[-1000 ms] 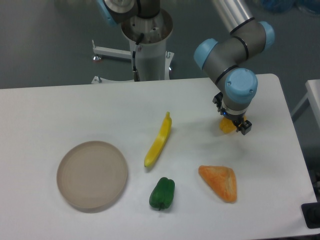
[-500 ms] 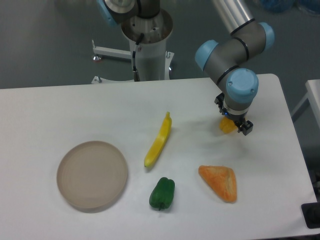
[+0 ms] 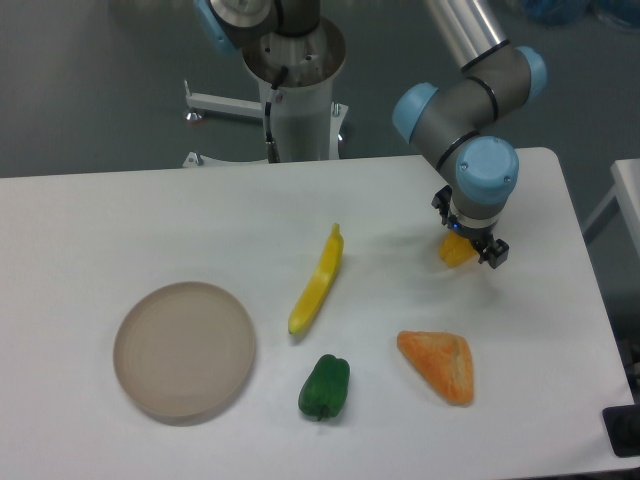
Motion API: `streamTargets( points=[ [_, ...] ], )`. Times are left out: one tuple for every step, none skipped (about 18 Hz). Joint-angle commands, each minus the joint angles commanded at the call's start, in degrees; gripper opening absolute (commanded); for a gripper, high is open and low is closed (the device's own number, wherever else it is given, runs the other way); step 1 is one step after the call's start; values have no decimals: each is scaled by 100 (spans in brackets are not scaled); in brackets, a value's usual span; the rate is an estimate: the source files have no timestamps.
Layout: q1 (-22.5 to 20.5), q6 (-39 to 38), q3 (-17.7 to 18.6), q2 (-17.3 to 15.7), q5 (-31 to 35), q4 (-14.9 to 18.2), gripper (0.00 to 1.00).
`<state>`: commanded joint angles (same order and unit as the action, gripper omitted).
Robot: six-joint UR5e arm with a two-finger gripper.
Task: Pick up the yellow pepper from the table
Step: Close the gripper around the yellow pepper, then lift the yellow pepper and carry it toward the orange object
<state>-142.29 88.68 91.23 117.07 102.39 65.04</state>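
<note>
while my arm reaches down over the far right part of the worktop [image 3: 120, 215], my pincer [image 3: 468, 245] sits right over the yellow pepper [image 3: 456, 251], with the open fingers still above it. most of the pepper is hidden under my wrist. only a glossy yellow-orange patch shows, low at the surface. to the left lies a long yellow banana-shaped item [image 3: 318, 280]. nearer the camera are an orange wedge [image 3: 440, 365] and a green pepper [image 3: 325, 386], with a round tan plate [image 3: 184, 347] at the near left.
</note>
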Motion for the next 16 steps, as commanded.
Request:
streamTargets(
  points=[
    [0,0,-9,-9,0,0,79],
    [0,0,-17,0,-9,0,72],
    [0,9,-17,-9,-9,9,66],
    [0,0,-26,-9,-9,17,63],
    [0,0,-35,-9,0,26,62],
    [0,0,-35,-9,0,26,60],
    [0,9,-44,-9,-9,26,59],
    [-9,9,-53,-9,0,26,58],
    [-9,9,-61,-9,0,35,58],
    [-9,9,-70,-9,-9,35,58],
    [-9,9,-70,-9,-9,35,58],
    [-9,9,-79,-9,-9,44,57],
    [-9,9,-96,-9,-9,44,55],
    [-17,9,-105,-17,-17,44,55],
    [-26,9,-140,-26,-52,53,55],
    [-44,9,-201,-26,-70,88,55]
  ],
)
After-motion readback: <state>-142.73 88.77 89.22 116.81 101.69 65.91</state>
